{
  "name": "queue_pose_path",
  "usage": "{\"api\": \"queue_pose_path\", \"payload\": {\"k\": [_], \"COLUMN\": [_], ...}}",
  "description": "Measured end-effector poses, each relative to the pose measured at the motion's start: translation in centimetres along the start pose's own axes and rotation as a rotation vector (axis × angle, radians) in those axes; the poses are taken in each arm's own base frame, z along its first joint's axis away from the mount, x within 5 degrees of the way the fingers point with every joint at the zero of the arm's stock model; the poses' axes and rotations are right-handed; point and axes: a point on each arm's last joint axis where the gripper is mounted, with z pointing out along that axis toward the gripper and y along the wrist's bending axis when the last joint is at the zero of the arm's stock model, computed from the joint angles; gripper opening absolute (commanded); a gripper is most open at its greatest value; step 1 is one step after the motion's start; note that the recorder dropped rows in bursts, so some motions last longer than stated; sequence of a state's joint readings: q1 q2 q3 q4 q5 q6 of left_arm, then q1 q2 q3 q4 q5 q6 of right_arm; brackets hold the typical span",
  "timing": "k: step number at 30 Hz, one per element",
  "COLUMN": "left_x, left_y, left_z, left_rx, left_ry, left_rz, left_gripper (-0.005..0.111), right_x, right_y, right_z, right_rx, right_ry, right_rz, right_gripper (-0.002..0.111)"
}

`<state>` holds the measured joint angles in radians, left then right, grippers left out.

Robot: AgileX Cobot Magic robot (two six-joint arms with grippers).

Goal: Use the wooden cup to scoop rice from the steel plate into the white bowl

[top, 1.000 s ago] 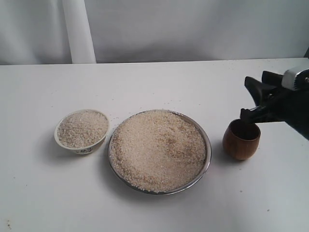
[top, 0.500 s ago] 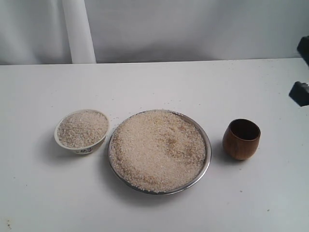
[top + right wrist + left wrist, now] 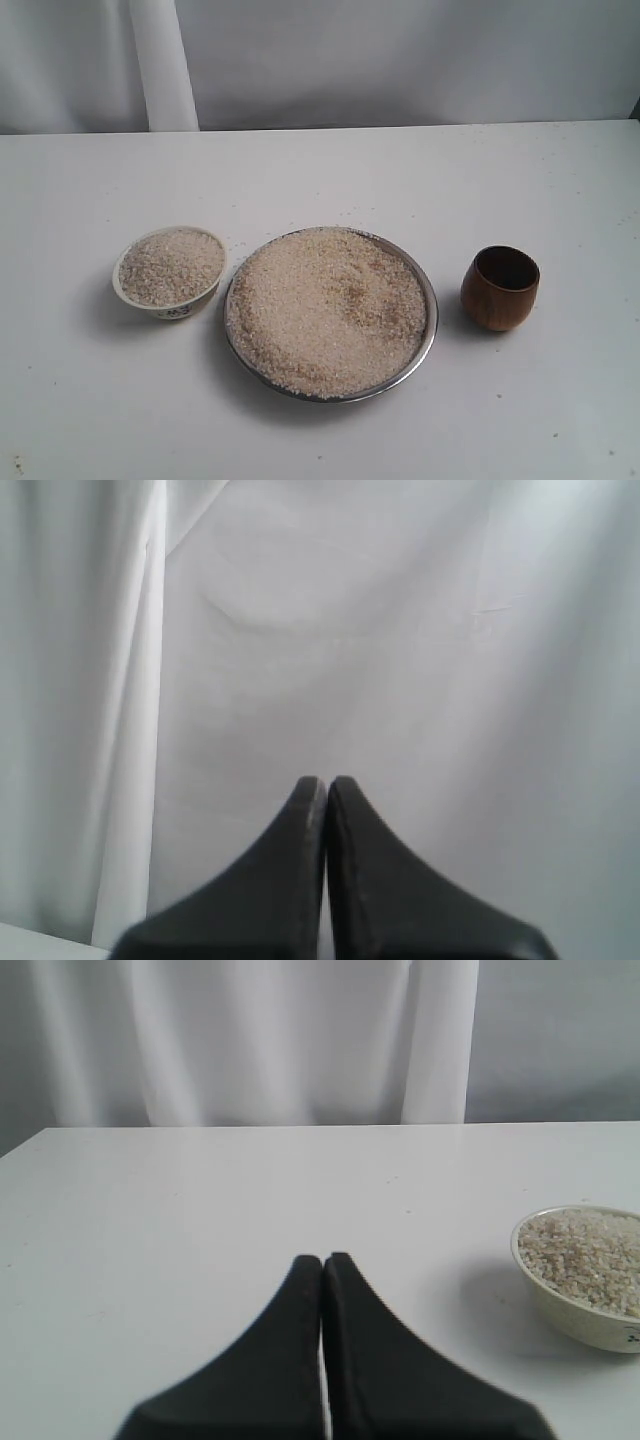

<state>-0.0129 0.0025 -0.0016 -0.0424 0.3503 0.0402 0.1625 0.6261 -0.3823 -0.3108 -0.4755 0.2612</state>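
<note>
The steel plate (image 3: 431, 305) sits in the middle of the table, heaped with rice (image 3: 328, 308). To its left stands the white bowl (image 3: 165, 303), full of rice too; the left wrist view also catches the bowl (image 3: 580, 1315) off to one side. The wooden cup (image 3: 500, 289) stands upright and free to the right of the plate. Neither arm appears in the exterior view. My left gripper (image 3: 323, 1261) is shut and empty above bare table. My right gripper (image 3: 326, 783) is shut and empty, facing the white curtain.
A white curtain (image 3: 400, 60) hangs behind the table's far edge, with a thick fold (image 3: 162, 65) at back left. A few stray grains lie around the plate's rim.
The right arm let go of the wooden cup's rim and drew back off the right side of the exterior view. The cup stays where it stood.
</note>
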Motion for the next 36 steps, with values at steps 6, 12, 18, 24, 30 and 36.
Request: {"api": "queue_pose_path", "payload": {"k": [6,12,18,24,30,36], "left_x": [0.0,0.0,0.0,0.0,0.0,0.0], "left_y": [0.0,0.0,0.0,0.0,0.0,0.0], "left_z": [0.0,0.0,0.0,0.0,0.0,0.0], "left_rx": [0.0,0.0,0.0,0.0,0.0,0.0], "left_ry": [0.0,0.0,0.0,0.0,0.0,0.0], "left_rz": [0.0,0.0,0.0,0.0,0.0,0.0], "left_gripper": [0.0,0.0,0.0,0.0,0.0,0.0], "right_x": [-0.1,-0.1,0.0,-0.9,-1.6,-1.1], "right_y": [0.0,0.0,0.0,0.0,-0.4,-1.2], "right_z": [-0.1,-0.1,-0.1,-1.7,-3.6,-6.0], "right_rx": [0.001,0.001,0.004,0.029,0.09,0.23], "right_ry": [-0.002,-0.002,0.006,0.002,0.015,0.151], "right_rz": [-0.001,-0.001,-0.001,-0.102,-0.126,-0.16], "right_gripper": [0.0,0.0,0.0,0.0,0.0,0.0]}}
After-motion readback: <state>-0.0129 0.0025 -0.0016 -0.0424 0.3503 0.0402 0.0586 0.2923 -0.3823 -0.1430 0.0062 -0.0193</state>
